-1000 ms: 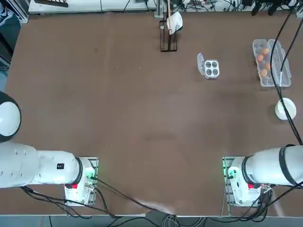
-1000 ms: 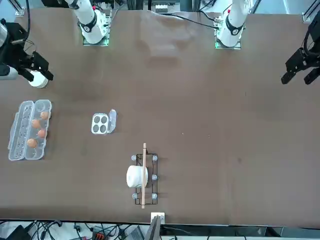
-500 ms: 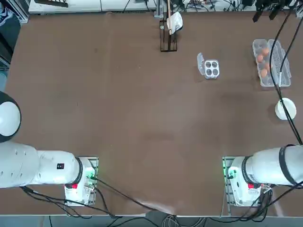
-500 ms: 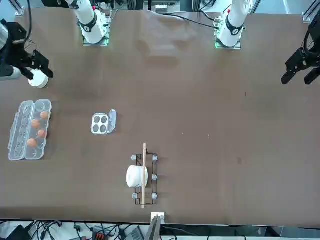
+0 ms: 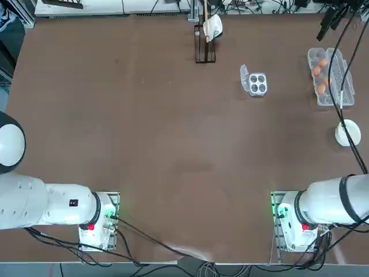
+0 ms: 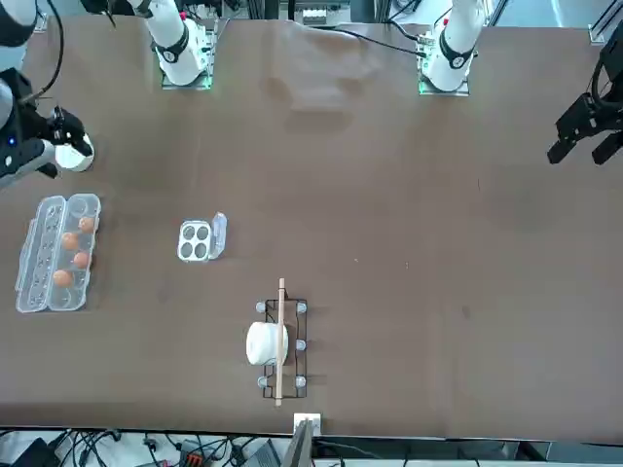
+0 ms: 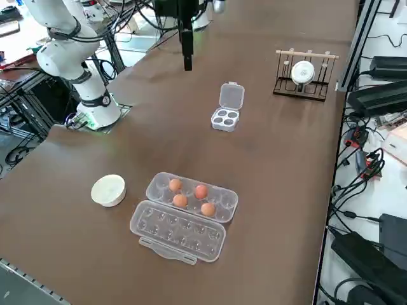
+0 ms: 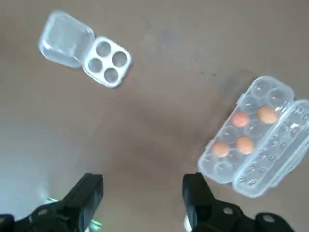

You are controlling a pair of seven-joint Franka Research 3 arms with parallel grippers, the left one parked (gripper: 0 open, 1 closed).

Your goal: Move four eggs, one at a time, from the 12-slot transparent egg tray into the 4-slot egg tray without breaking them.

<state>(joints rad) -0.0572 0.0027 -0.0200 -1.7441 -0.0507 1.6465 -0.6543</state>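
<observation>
Eggs (image 7: pixel 188 195): four, all in the 12-slot transparent egg tray (image 7: pixel 184 216), one such tray. 4-slot egg tray (image 7: pixel 224 118): one, cups bare. White bowl (image 7: pixel 108 190): one. Wire rack (image 7: pixel 304 76): one, holding one white cup (image 7: pixel 303 72).

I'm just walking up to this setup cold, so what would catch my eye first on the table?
Four orange-brown eggs sit in the open 12-slot transparent egg tray near the table's right edge, beside a small white bowl. The 4-slot egg tray lies empty toward the middle, lid open. The right gripper hangs open, high above them, holding nothing.
</observation>
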